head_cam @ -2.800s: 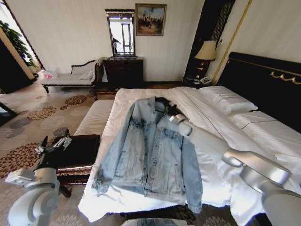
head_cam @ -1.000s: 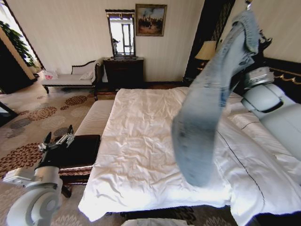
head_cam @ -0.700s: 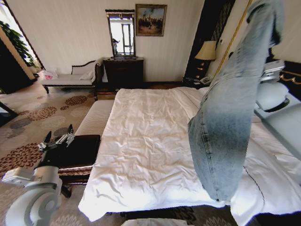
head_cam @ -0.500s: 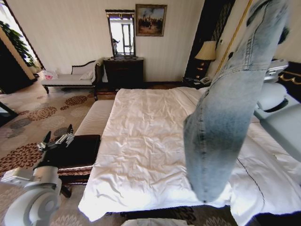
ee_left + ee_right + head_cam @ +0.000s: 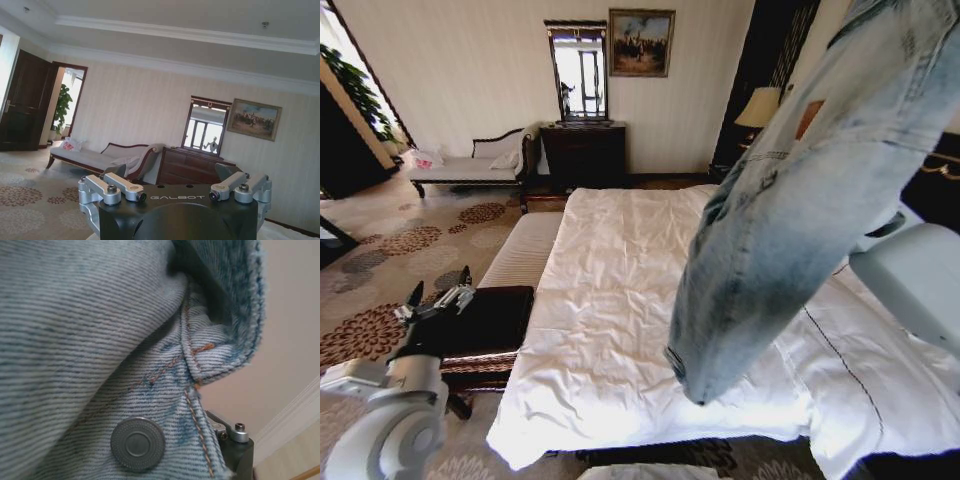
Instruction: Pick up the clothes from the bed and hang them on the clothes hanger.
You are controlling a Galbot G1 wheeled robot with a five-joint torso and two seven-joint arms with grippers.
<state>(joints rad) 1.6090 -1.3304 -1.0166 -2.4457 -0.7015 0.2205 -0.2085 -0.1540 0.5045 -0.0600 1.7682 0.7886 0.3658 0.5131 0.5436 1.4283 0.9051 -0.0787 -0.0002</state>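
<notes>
The clothes, a light-blue denim jacket [image 5: 790, 220] with a red patch [image 5: 809, 118], hang in the air over the right half of the bed [image 5: 610, 300]. Its top runs past the picture's upper right and its lower end dangles just above the white quilt. My right arm [image 5: 915, 285] rises behind it. In the right wrist view the denim [image 5: 90, 325] and a metal button [image 5: 137, 443] lie right against the camera, beside one finger [image 5: 234, 435] of my right gripper, which is shut on the cloth. My left gripper [image 5: 435, 298] [image 5: 175, 192] stands open and empty, low at the left. The clothes hanger is out of view.
A dark bench [image 5: 485, 320] stands beside the bed near my left gripper, with a white-cushioned bench [image 5: 525, 250] behind it. A dresser with mirror [image 5: 582, 150], a chaise [image 5: 470, 165] and a lamp [image 5: 758, 108] line the far wall. Patterned carpet [image 5: 390, 250] lies open at the left.
The jacket lay flat on the quilt; my right arm has lifted it off. Over the last second it has swung nearer the camera. The left arm has barely moved.
</notes>
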